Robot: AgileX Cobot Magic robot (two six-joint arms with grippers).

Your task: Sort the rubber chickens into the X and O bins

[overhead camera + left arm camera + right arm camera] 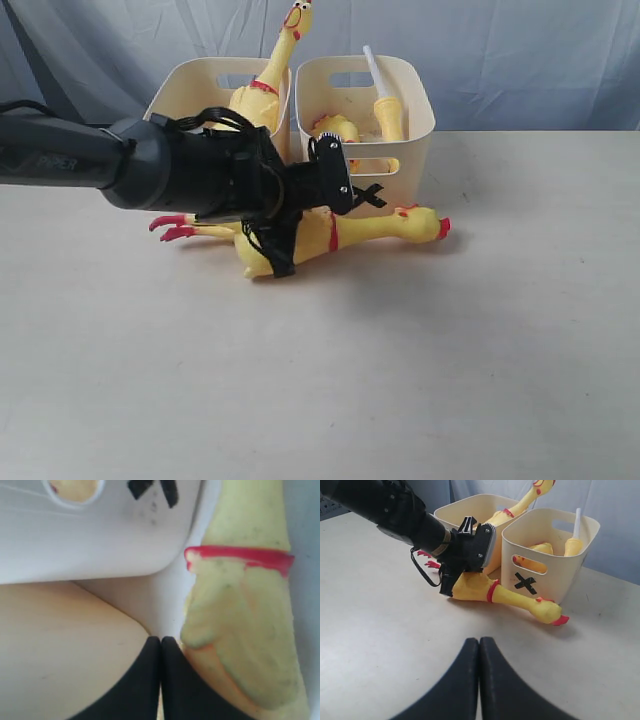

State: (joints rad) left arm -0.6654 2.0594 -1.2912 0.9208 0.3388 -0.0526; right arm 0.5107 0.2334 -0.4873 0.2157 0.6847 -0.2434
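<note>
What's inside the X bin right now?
A yellow chicken with a white tube sticking up. The X bin wall hides the rest of it and the floor.

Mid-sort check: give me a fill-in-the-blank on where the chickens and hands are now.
1. The bin holding the chicken with the white tube is marked with a black ___.
2. The number of chickens lying on the table is ___.
3. The left hand, beside the table chicken, has its fingers ___ (open or shut).
4. The upright chicken in the other bin shows its ___ above the rim.
Missing: X; one; shut; head.
</note>
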